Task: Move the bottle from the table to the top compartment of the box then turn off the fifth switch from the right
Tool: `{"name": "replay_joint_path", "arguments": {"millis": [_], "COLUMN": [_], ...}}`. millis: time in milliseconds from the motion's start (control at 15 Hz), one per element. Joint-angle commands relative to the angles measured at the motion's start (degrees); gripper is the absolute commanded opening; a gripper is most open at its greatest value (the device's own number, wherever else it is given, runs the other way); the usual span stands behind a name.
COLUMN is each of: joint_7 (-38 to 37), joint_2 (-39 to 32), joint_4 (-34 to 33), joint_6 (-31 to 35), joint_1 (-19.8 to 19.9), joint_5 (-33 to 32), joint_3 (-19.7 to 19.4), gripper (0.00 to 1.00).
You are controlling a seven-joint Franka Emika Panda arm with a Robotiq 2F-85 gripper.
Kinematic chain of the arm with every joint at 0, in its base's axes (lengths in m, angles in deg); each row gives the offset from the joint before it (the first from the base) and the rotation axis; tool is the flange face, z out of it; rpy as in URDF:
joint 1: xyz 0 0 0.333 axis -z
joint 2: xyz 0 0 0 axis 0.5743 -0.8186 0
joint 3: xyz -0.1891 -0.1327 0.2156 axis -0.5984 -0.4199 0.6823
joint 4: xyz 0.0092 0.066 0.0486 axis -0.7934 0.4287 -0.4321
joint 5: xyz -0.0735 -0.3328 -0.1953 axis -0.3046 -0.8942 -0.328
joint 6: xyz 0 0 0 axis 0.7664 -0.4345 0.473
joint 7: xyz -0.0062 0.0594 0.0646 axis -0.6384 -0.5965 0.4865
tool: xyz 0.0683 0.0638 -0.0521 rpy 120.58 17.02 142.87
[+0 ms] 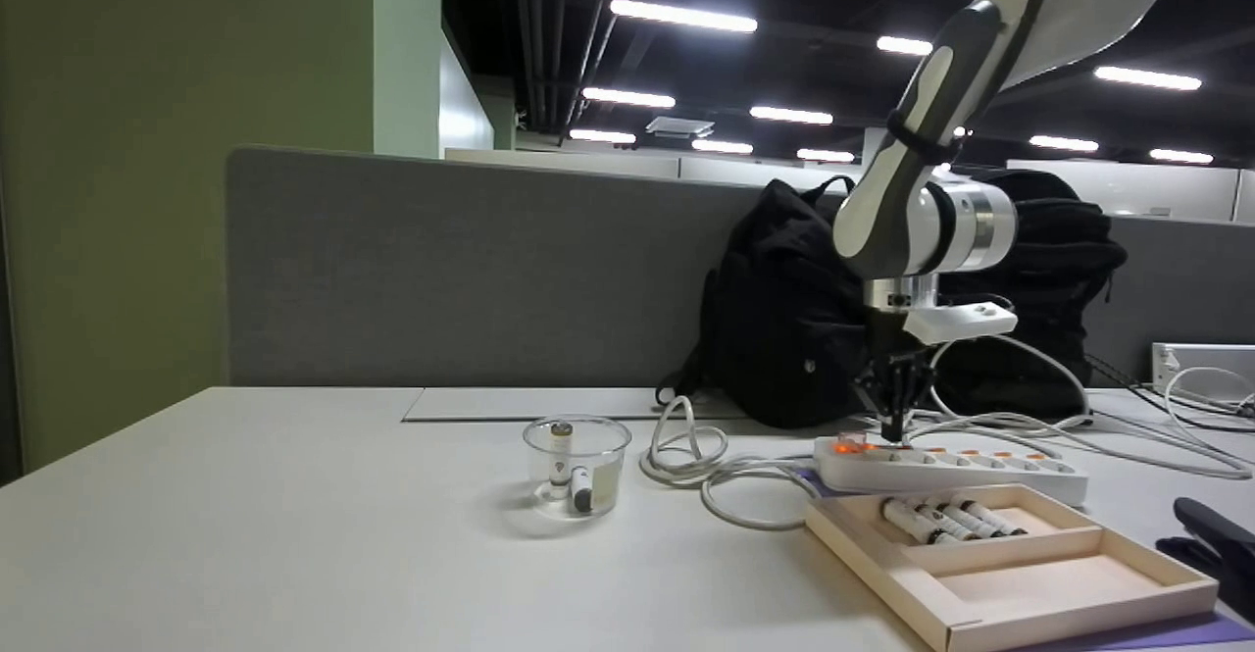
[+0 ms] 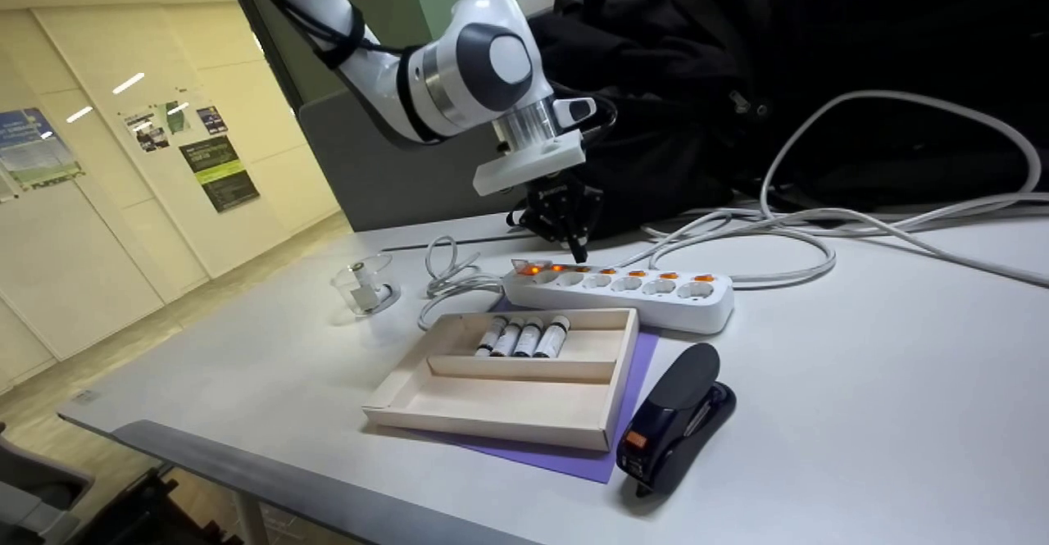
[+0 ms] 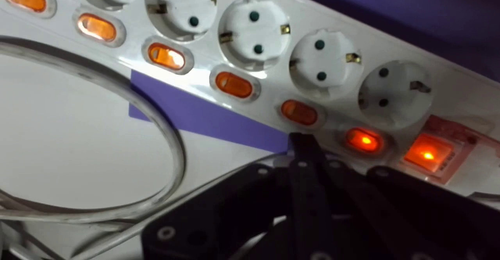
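Table (image 1: 294, 534) below; gripper (image 3: 304, 139) clenched, nothing held; nearer lit switch (image 3: 364, 140) at gripper's wrist-view three o'clock could be flipped by sideways drift.

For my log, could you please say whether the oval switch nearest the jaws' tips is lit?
No, the wrist view shows that oval switch dull orange, unlike the glowing switch beside it.
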Motion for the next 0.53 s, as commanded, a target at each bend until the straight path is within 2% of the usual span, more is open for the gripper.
{"name": "replay_joint_path", "arguments": {"millis": [0,67,133,333,467], "joint_7": [0.0,0.73,1.72,4.9,5.94], "joint_2": [5.6,7.39,9.65,14.94,17.86], "joint_4": [0.58,0.75,0.94,-0.18,-0.88], "joint_6": [-1.36,-2.37,-4.79,-14.28,-19.18], "joint_1": [0.98,1.37,1.83,3.26,3.34], "joint_5": [-0.13,0.37,0.88,3.5,4.14], "joint_3": [1.58,2.33,3.16,5.01,4.5], "gripper": [0.0,0.0,0.19,0.41,0.53]}}
